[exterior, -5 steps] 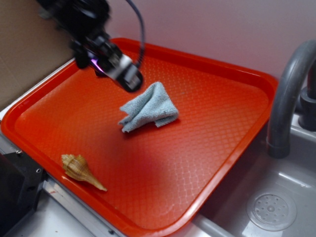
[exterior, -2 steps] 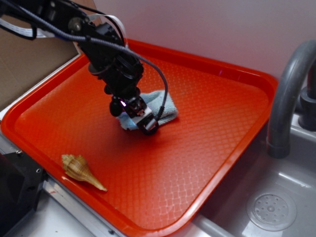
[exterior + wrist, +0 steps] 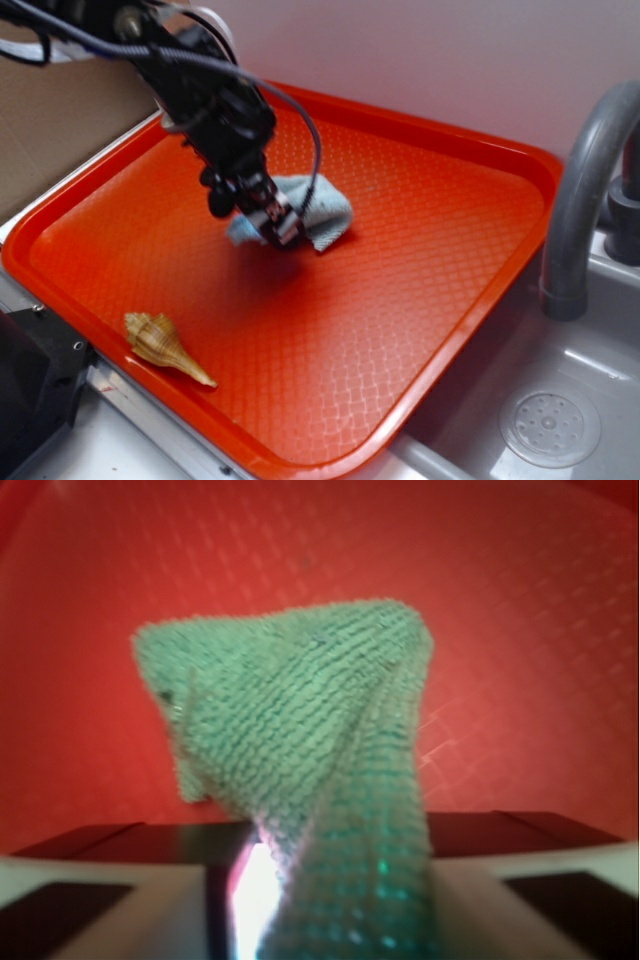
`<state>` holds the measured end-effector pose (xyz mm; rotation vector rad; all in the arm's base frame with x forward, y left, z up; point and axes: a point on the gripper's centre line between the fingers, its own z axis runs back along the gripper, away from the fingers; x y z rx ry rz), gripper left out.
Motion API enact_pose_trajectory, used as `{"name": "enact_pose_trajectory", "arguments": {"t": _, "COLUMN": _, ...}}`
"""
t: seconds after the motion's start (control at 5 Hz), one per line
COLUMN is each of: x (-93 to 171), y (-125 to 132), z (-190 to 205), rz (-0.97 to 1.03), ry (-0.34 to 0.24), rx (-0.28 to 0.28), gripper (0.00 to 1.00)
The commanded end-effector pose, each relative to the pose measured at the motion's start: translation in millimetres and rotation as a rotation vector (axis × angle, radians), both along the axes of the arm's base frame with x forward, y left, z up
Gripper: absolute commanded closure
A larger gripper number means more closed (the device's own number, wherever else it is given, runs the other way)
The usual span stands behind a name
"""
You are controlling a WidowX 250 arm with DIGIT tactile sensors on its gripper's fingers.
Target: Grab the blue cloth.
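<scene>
The blue cloth (image 3: 318, 208) sits on the red tray (image 3: 430, 300), a bit toward the back and left of the tray's middle. The robot arm (image 3: 215, 100) reaches down from the top left, and its jaws (image 3: 278, 228) are down at the near left edge of the cloth, touching it.

From the wrist view, the cloth (image 3: 300, 750) fills the middle of the picture. It stands up in a peak, and its lower end runs down between the two light-colored fingers (image 3: 110, 910) at the bottom of the picture. So the jaws look pressed onto the cloth, pinching a fold of it. I think the grab is made or very nearly made.

What is left, as far as I can judge: the arm has to lift so the cloth comes off the tray. From the side view, most of the cloth looks like it is resting on the tray, so the lift is not done. I cannot tell how tight the pinch is. If only a thin fold is caught, the cloth could slip out on the way up.

A small shell (image 3: 165, 346) lies near the front left corner of the tray, well apart from the cloth. A gray faucet (image 3: 585, 190) and a sink (image 3: 560, 420) are on the right.
</scene>
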<state>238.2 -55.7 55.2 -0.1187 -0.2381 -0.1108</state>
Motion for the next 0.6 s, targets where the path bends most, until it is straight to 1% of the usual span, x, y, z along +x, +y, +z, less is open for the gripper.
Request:
{"name": "enact_pose_trajectory", "arguments": {"t": 0.0, "x": 8.2, "y": 59.4, "z": 114.9, "rz": 0.397, "ry": 0.017, "rx": 0.093, "gripper": 1.00}}
{"name": "enact_pose_trajectory", "arguments": {"t": 0.2, "x": -7.8, "y": 96.3, "z": 167.6, "rz": 0.598, "ry": -0.009, "rx": 0.158, "gripper": 1.00}}
{"name": "enact_pose_trajectory", "arguments": {"t": 0.4, "x": -20.4, "y": 105.5, "z": 215.5, "rz": 0.569, "ry": -0.061, "rx": 0.105, "gripper": 1.00}}
